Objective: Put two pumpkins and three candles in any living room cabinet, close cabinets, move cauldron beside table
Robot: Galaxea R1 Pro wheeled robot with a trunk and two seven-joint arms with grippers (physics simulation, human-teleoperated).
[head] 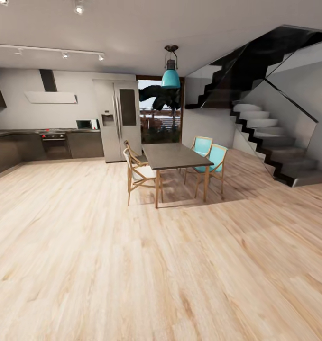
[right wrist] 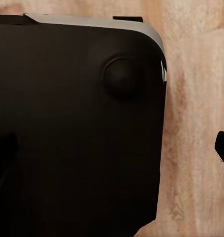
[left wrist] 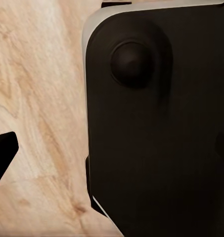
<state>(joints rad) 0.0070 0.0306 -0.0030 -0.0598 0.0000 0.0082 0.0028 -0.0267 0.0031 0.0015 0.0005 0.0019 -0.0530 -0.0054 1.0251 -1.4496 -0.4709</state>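
A wide floor of pale, grained wood planks (head: 132, 265) spreads across the head view, running from the near edge back to the kitchen and the stairs. At the right, a staircase with pale grey treads, black edging and a glass side panel (head: 274, 147) climbs toward the upper left. Along the back wall at the left stands a run of dark grey kitchen units (head: 47, 144) with a built-in oven, a white range hood (head: 51, 97) above them, and a tall stainless-steel two-door refrigerator (head: 118, 121) at their right end. Near the middle of the room is a tall dark rectangular dining table on light wooden legs (head: 175, 156); two wooden chairs with pale seats (head: 137, 170) stand on its left side and two turquoise-backed chairs (head: 210, 158) on its right. A turquoise pendant lamp (head: 170, 71) hangs above the table, in front of a dark window.

The pumpkins, candles, cabinet, cauldron and low table of the task are not among the things seen here.

In the left wrist view a large rounded black panel with a pale rim (left wrist: 156, 123), probably part of the robot's own body, lies over the wood floor; a similar black panel (right wrist: 77, 128) appears in the right wrist view. Small dark shapes at the edges of these views may be fingertips, but I cannot tell how wide either gripper stands.
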